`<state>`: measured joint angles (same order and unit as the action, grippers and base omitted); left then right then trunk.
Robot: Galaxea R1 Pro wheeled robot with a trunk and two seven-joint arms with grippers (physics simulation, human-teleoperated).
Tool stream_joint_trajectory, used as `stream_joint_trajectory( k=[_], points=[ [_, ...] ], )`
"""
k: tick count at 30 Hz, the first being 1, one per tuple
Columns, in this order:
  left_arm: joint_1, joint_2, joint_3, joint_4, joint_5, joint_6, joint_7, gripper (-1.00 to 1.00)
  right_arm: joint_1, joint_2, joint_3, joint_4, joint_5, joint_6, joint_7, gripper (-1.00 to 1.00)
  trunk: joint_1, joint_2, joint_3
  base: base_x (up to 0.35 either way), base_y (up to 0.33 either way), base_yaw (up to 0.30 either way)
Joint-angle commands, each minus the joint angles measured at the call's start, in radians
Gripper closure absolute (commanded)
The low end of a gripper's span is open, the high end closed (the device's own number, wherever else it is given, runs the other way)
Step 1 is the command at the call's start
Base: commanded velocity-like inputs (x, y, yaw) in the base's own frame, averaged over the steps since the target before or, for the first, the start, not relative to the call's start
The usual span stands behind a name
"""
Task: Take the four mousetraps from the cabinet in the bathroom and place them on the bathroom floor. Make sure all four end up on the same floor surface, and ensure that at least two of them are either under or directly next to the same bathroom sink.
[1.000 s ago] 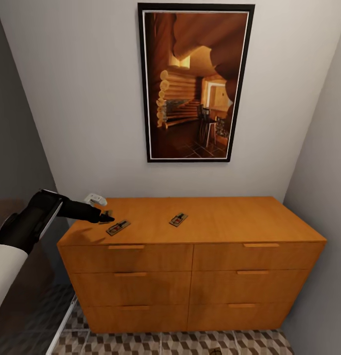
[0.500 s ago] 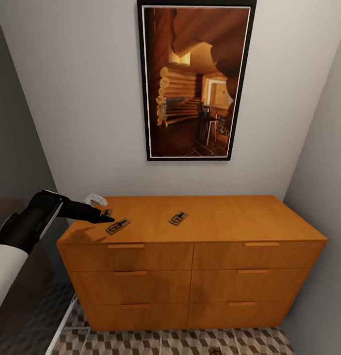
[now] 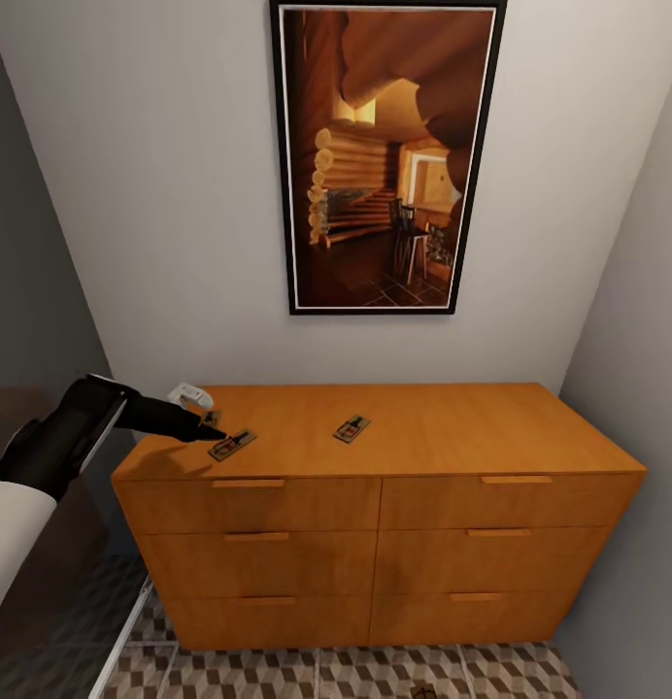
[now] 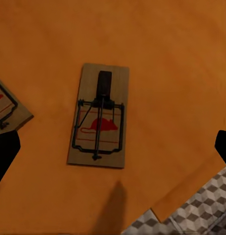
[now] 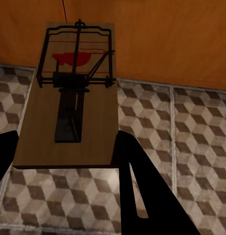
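On top of the cabinet (image 3: 375,437), near its left end, two mousetraps lie flat: one (image 3: 232,446) is just beside the tips of the left gripper (image 3: 205,428), and another (image 3: 352,429) lies well apart from it, closer to the middle of the top. A third trap (image 3: 211,419) seems to sit partly hidden behind the left gripper, close to a small white object (image 3: 189,394) at the back left corner of the cabinet. The left wrist view looks straight down at one mousetrap (image 4: 99,122), flat on the orange wood between the two dark fingertips (image 4: 5,152), which stand wide apart and touch nothing; the corner of another trap (image 4: 7,110) shows beside one fingertip, and the cabinet's edge with the tiled bathroom floor (image 4: 191,215) is near. In the right wrist view, the right gripper (image 5: 68,161) holds a mousetrap (image 5: 73,98) between its fingers, above the cube-patterned floor (image 5: 191,127) and in front of the cabinet's wooden side (image 5: 166,34). Above the cabinet, a framed picture (image 3: 385,160) hangs on the wall.
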<state>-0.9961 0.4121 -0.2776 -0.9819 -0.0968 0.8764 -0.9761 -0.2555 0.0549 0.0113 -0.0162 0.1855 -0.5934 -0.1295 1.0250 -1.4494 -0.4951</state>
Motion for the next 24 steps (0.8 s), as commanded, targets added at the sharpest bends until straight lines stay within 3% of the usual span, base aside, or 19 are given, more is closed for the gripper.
stream_joint_trajectory(
  k=[1,14,24],
  points=[
    [-0.001,0.0,-0.001,-0.001,-0.015,0.003,-0.009,-1.0,-0.001,0.0,0.001,0.001,0.008,-0.002,-0.007,1.0,0.0,-0.001,-0.001,0.0,0.0,0.0],
    [-0.001,-0.032,-0.003,-0.006,-0.142,0.004,-0.01,-1.0,-0.001,0.0,0.001,0.001,0.008,-0.002,-0.007,1.0,0.0,-0.001,-0.001,0.0,0.0,0.0],
    [-0.001,-0.044,-0.002,-0.007,-0.158,0.004,-0.01,-1.0,-0.001,0.0,0.001,0.001,0.008,-0.002,-0.007,1.0,0.0,-0.001,-0.001,0.0,0.0,0.0]
  ],
)
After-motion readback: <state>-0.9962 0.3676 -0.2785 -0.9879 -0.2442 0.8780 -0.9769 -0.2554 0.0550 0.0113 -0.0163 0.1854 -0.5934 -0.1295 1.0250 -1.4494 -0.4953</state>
